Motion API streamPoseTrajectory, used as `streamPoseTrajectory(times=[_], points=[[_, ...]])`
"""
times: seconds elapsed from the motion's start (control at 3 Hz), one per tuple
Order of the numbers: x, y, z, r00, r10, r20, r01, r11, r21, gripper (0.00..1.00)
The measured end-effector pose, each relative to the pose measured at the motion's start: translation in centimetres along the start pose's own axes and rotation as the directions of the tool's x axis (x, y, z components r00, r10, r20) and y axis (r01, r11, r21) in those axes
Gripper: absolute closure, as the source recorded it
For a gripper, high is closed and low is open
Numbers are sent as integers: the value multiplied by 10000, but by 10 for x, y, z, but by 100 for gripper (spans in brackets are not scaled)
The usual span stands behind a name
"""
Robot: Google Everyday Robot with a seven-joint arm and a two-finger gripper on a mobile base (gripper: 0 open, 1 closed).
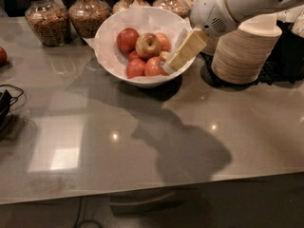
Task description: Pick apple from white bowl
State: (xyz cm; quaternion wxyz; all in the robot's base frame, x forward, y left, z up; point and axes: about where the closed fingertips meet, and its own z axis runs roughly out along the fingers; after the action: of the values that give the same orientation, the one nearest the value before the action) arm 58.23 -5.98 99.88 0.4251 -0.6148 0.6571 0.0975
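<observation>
— Where do we see the apple (148, 45)?
— Atop the red apples (127, 39) in the white bowl (142, 80). Our claw (170, 66) reaches in over its right rim; apart or together, we cannot tell.

apple (148, 45): tan, dimple up, in white bowl (111, 57) | pincer (171, 66): at bowl rim

One gripper (169, 67) is counted, poised over the right rim of the one white bowl (142, 81). Left of the gripper, one yellowish-tan apple (148, 45) and at least four red apples (127, 39) are counted in that bowl. Far to the left, one lone red apple (1, 56) is seen on the tabletop (142, 141). Four glass jars (46, 18) are counted behind, and one stack of paper bowls (244, 53) to the right.
</observation>
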Motion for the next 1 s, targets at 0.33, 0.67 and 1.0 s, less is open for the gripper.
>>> streamPoseTrajectory(times=[0.33,0.67,1.0], points=[[-4,-11,15,9969,317,723,-337,9991,275,18],[-6,-20,29,9918,599,1131,-634,9976,274,26],[0,-26,44,9887,916,1188,-954,9951,260,23]])
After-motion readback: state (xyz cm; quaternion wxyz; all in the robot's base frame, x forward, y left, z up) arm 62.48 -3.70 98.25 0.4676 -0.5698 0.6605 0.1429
